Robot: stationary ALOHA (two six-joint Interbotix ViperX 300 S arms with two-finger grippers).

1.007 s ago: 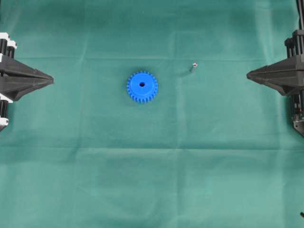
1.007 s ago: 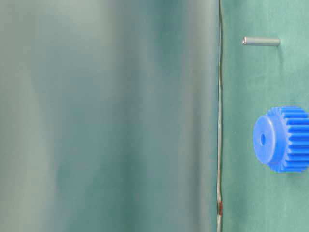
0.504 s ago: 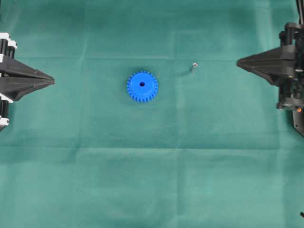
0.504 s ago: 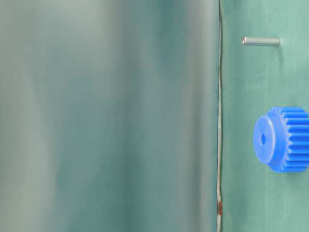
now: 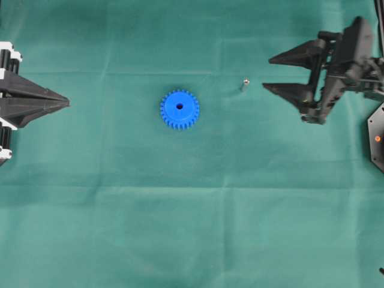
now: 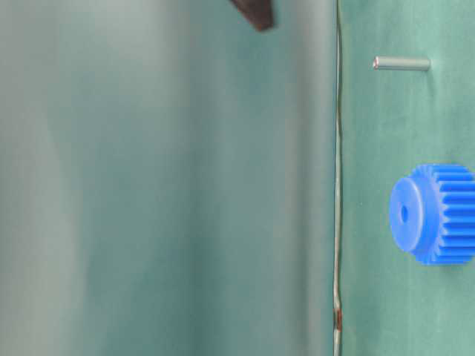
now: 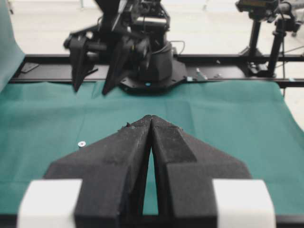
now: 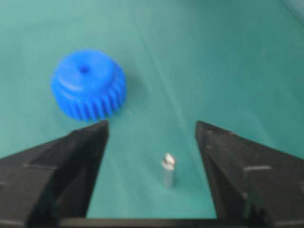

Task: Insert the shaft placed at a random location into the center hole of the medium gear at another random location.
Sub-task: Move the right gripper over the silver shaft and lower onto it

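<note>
Two hands face a green worktop (image 5: 180, 228). The shaft (image 5: 244, 84) stands at 2 o'clock from the medium gear (image 5: 179, 110). The right hand (image 5: 267, 73), spread wide, should straddle it squarely before closing. The left hand (image 5: 66, 103) rests closed.

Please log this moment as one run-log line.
right gripper: open, approaching shaft | left gripper: shut, idle | blue gear: hole empty
</note>
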